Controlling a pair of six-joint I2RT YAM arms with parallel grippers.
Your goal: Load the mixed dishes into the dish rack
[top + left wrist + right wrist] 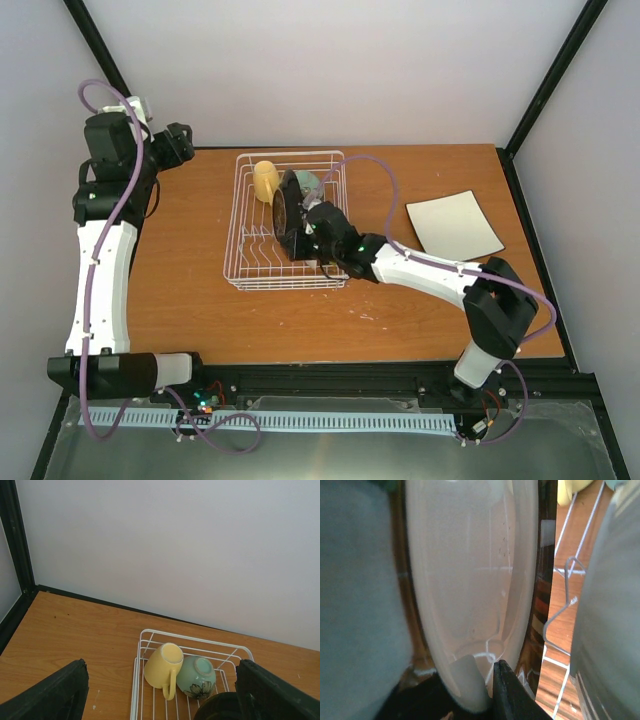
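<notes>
The white wire dish rack sits mid-table. At its far end a yellow cup and a pale mint bowl lie side by side; the left wrist view shows the cup and the bowl bottoms up. A dark-rimmed cream plate is held on edge over the rack, with my right gripper shut on it. In the right wrist view the plate fills the gap between the fingers. My left gripper hangs open at the back left, holding nothing.
A square white plate lies flat on the table to the right of the rack. Black frame posts and white walls close in the back and sides. Rack wires run just right of the held plate.
</notes>
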